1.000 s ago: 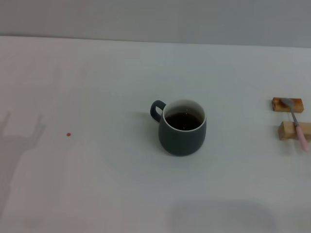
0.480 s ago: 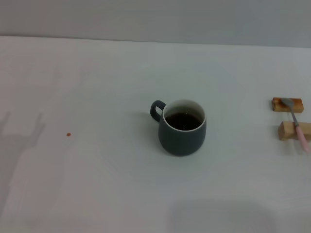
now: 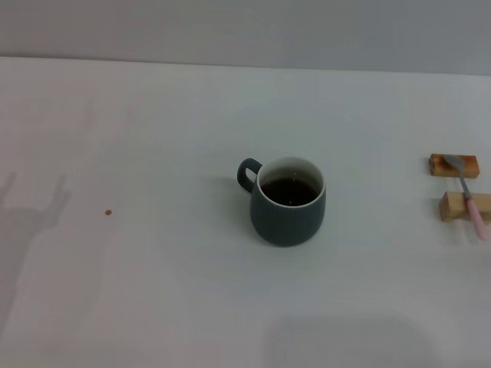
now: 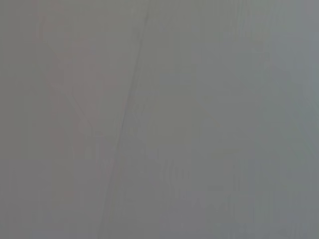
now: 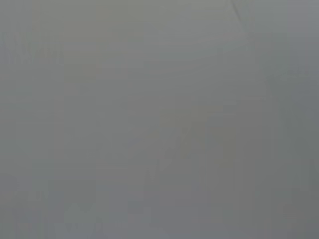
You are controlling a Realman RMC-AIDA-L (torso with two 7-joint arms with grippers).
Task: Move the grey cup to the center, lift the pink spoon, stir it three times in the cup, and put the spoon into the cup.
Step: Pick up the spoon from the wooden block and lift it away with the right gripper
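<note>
Head view: the grey cup (image 3: 288,202) stands upright near the middle of the white table (image 3: 153,115), loop handle pointing left and slightly far. Interior is white; dark liquid fills it to a little below the rim. Nothing touches the cup.

The pink spoon (image 3: 469,192) lies at the far right edge of the scene, well apart from the cup. Its grey metal bowl rests on the far wooden block (image 3: 453,165), and its neck and the start of the pale pink handle cross the near wooden block (image 3: 463,207). The handle end points toward the near side and runs just past the near block. The two blocks sit close together, one behind the other, not touching.

A small reddish speck (image 3: 108,212) lies on the table well to the left of the cup. A faint forked shadow (image 3: 34,203) falls on the table at the left edge.

Neither gripper appears in the head view, and both wrist views show only a plain grey surface. Claw opening on either arm: left open, going by the forked shadow; right cannot tell, since it is not visible. Nothing is held at the cup or the spoon.
</note>
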